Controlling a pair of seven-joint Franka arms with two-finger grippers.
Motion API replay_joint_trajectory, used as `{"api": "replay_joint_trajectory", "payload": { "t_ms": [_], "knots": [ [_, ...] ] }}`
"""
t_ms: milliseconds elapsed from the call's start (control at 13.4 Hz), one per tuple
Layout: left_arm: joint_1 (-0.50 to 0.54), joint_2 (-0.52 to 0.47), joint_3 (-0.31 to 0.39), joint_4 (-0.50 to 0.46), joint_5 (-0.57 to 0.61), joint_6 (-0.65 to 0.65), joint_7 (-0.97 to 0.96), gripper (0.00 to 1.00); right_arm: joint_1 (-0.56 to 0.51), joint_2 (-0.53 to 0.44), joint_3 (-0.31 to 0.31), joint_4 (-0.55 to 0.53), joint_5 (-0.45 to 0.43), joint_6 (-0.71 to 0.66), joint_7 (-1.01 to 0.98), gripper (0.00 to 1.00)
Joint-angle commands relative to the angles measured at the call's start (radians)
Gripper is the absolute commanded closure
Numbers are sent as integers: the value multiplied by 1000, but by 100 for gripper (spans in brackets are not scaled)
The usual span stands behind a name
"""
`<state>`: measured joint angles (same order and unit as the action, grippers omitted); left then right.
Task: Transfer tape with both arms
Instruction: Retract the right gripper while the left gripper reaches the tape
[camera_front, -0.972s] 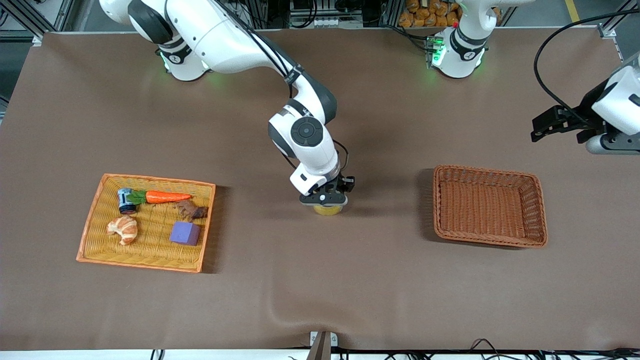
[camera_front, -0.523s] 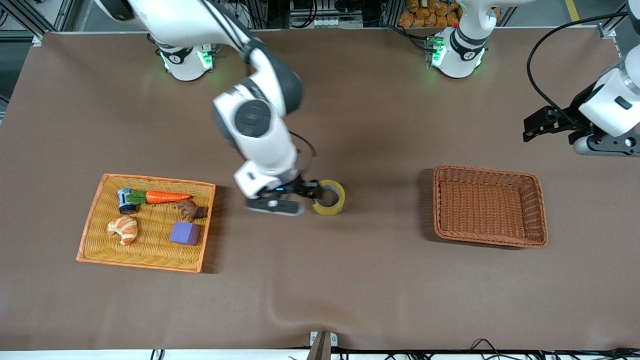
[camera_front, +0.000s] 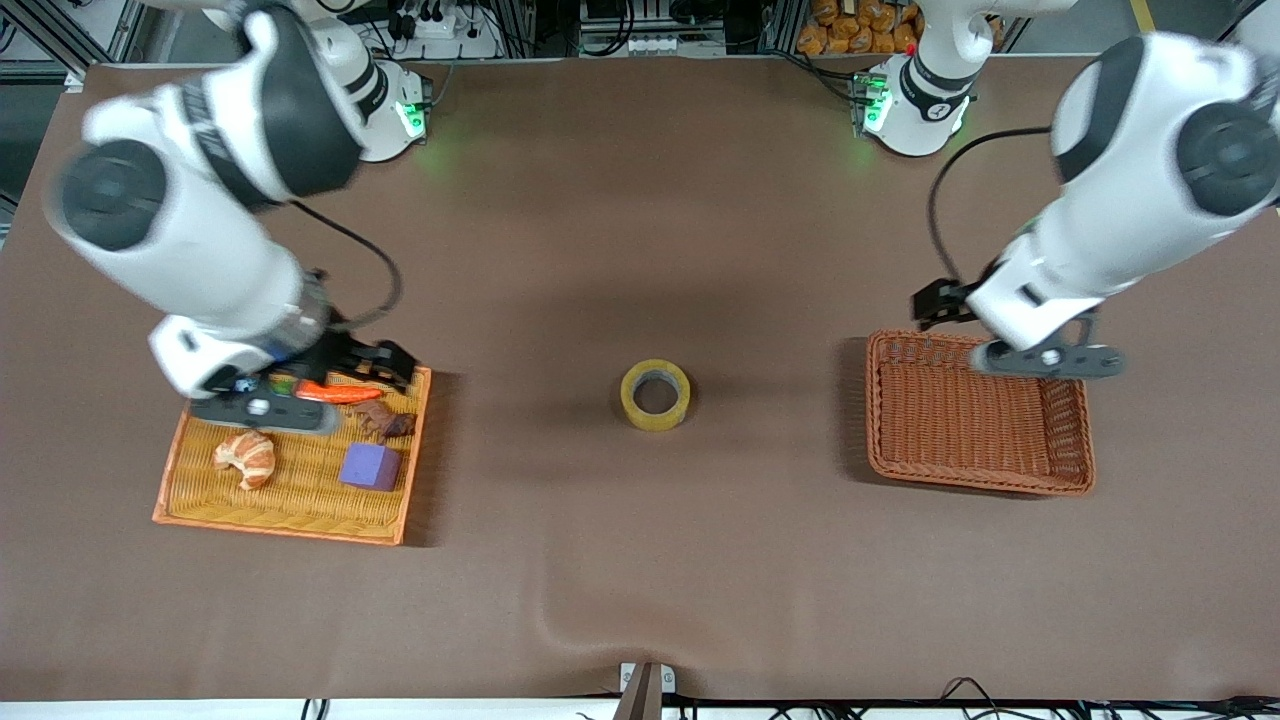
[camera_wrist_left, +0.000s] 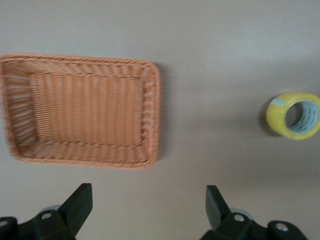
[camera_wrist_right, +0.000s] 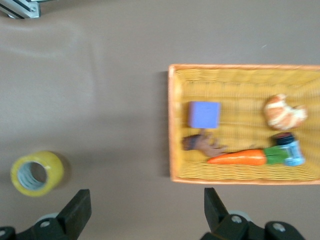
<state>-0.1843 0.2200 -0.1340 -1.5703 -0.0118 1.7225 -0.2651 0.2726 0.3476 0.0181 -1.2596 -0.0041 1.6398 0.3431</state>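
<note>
The left gripper (camera_wrist_left: 145, 210) has its fingers wide apart and holds nothing; it hangs over the brown wicker basket (camera_front: 978, 414), at the rim nearest the tape. The right gripper (camera_wrist_right: 142, 212) is also spread wide and empty, over the yellow tray (camera_front: 290, 445) at the other end of the table. The tape (camera_front: 655, 394) lies flat on the tablecloth (camera_front: 640, 560), about midway between basket and tray, touched by neither arm. I judge this middle place serves as a handover point, reachable for the left arm.
</note>
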Motion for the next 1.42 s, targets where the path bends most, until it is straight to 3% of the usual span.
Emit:
{"api": "replay_joint_trajectory", "payload": {
  "t_ms": [0, 299, 523, 822, 1346],
  "knots": [
    [-70, 71, 4, 3, -5, 99, -110, 0, -105, -160, 20, -148, -1, 11, -171, 0],
    [-226, 217, 4, 19, -14, 268, -483, 0, -261, -257, 20, -207, 38, -67, -369, 0],
    [-315, 333, 4, 65, -7, 370, -681, 0, -331, -381, 10, -314, 59, -159, -394, 0],
    [-357, 461, 1, 79, 49, 501, -645, 0, -372, -404, -50, -336, 59, -169, -527, 0],
    [-403, 541, 1, 76, 56, 626, -642, 0, -369, -404, -52, -337, 55, -126, -546, 0]
  ]
}}
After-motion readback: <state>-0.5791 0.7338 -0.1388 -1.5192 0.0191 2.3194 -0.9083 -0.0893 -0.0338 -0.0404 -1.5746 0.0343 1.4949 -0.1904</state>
